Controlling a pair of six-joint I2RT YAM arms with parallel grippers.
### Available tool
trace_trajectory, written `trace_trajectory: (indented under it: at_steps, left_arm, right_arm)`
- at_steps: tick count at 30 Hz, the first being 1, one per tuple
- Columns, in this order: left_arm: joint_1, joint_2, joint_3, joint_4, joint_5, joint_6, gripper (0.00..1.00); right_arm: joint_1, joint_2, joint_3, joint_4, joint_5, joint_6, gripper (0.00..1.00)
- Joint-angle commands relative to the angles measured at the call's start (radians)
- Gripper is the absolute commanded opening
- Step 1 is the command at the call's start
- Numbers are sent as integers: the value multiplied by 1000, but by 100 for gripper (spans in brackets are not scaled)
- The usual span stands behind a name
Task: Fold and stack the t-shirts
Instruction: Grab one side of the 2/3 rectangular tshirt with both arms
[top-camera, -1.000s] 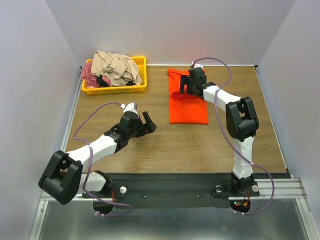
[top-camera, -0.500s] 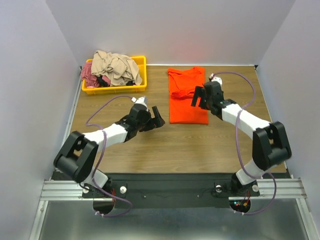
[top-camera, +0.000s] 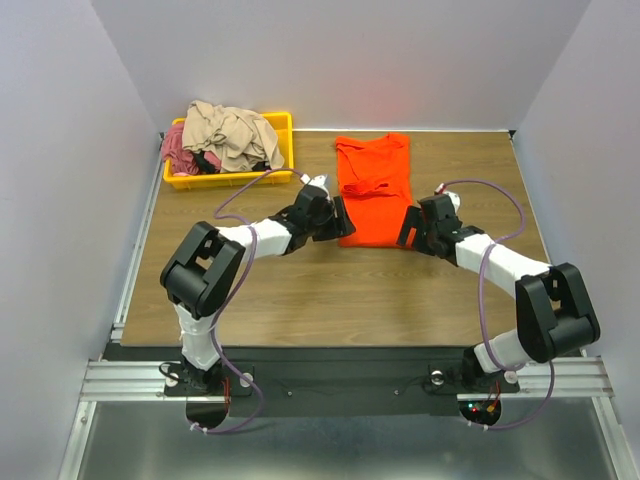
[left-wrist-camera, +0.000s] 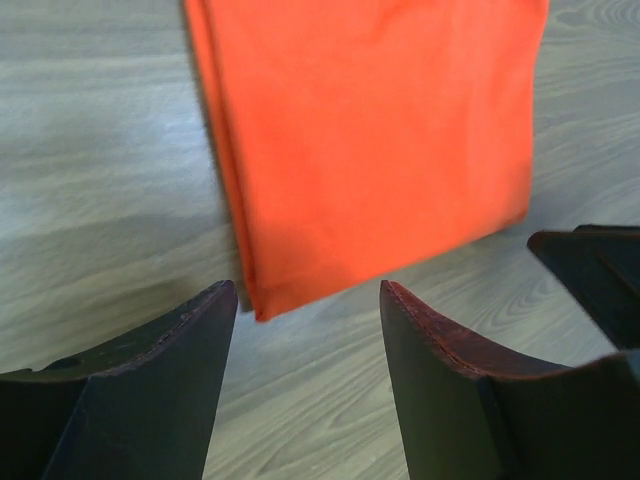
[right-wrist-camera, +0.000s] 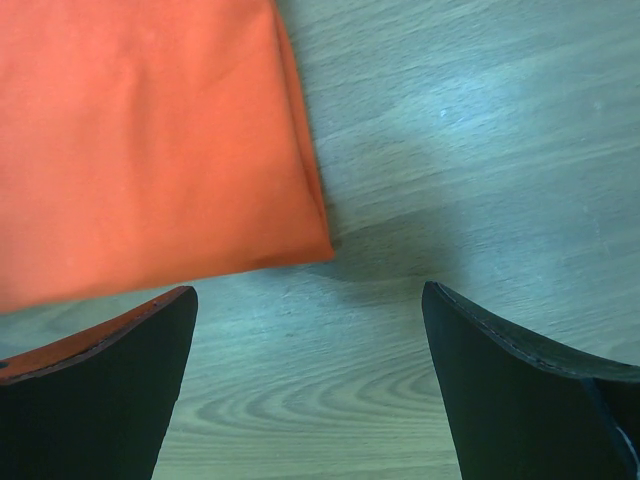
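Wooden table (top-camera: 300, 290); orange-red t-shirt (top-camera: 375, 195) lies flat, folded lengthwise; yellow tray (top-camera: 240, 179) to its left holds beige and pink t-shirts (top-camera: 225, 135); left gripper (top-camera: 339, 222) and right gripper (top-camera: 409, 231), both spread and empty, flank its near corners; best to pinch all layers evenly.

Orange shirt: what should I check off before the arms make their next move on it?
1. Orange shirt flat, folded lengthwise: ok.
2. Left gripper open, framing the near left corner: ok.
3. Right gripper open, near right corner just ahead of it: ok.
4. Both grippers' height above the table: cannot tell.
5. Remaining shirts piled in the yellow tray, away from both arms: ok.
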Motion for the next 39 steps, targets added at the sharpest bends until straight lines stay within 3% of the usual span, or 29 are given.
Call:
trace_trajectory:
  at_steps: [1,11,16,22,32,36,39]
  left_arm:
    - [-14,-3,115,27,-11,53,70]
    - [-16,267,486,-113,12,142,70]
    - [-16,336,567,-137,14,148,70]
    - [-13,442,704,-142,-28,166,70]
    - [59,642,1070,-240,-121,172,71]
    - [75,649,1166,-329,-125,195,71]
    - [72,542,1091,-321,-115,211,80]
  right_arm:
    - [0,-50,7,30,-31,16,100]
    - [0,-166,-44,9,-9,19,100]
    - [-2,-212,-48,1,0,14,100]
    - [-3,-249,-60,-2,11,11,100]
    - [-3,-251,-67,-5,-11,10,100]
    - [-3,-257,-68,-7,-28,11,100]
    - [-2,-266,-74,-7,-25,14,100]
